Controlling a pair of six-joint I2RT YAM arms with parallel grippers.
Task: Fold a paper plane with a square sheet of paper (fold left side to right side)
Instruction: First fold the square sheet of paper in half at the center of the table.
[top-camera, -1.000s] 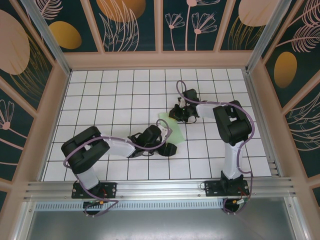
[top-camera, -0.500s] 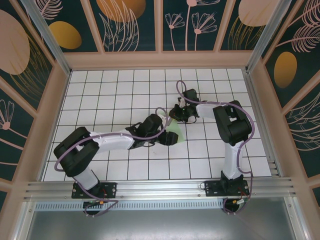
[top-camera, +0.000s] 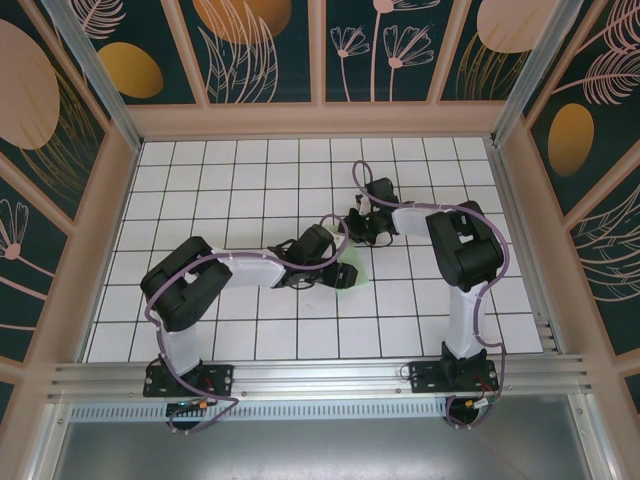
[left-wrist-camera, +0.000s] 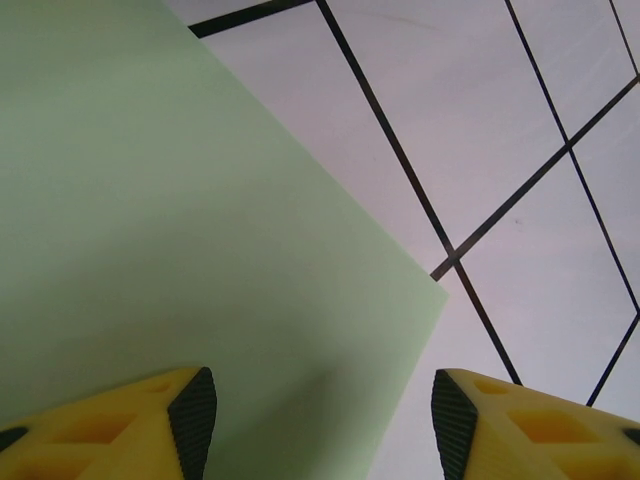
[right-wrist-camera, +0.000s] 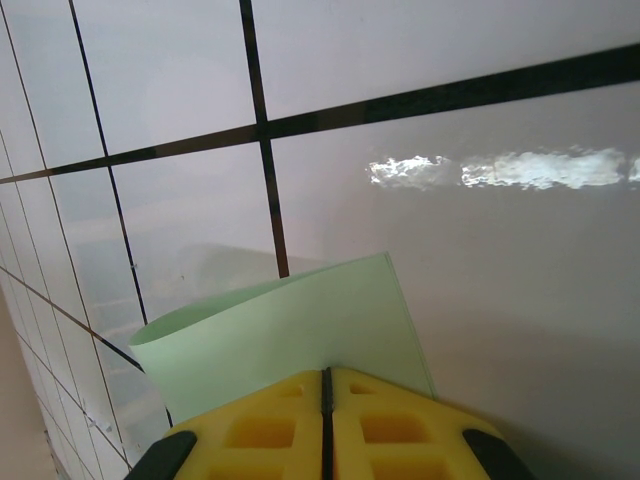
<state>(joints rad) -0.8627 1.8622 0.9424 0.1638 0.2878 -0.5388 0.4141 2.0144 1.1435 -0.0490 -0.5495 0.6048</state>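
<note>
The square sheet of paper (left-wrist-camera: 180, 220) lies beneath the left tool (left-wrist-camera: 315, 420).

We take this for a robotics lab cell, a closed test booth rather than a home or a shop. Two robot arms, the left arm (top-camera: 185, 290) and the right arm (top-camera: 462, 250), are bolted side by side to an aluminium rail (top-camera: 320, 375) at the near edge of a table (top-camera: 250, 170) tiled in a white grid with black lines. Purple cables (top-camera: 505, 255) run along both arms. Around the table we see a pale pink frame (top-camera: 320, 120) holding wall panels (top-camera: 260, 50) printed with leaves, flowers and orange ovals on dark teal, like a staged backdrop.
</note>
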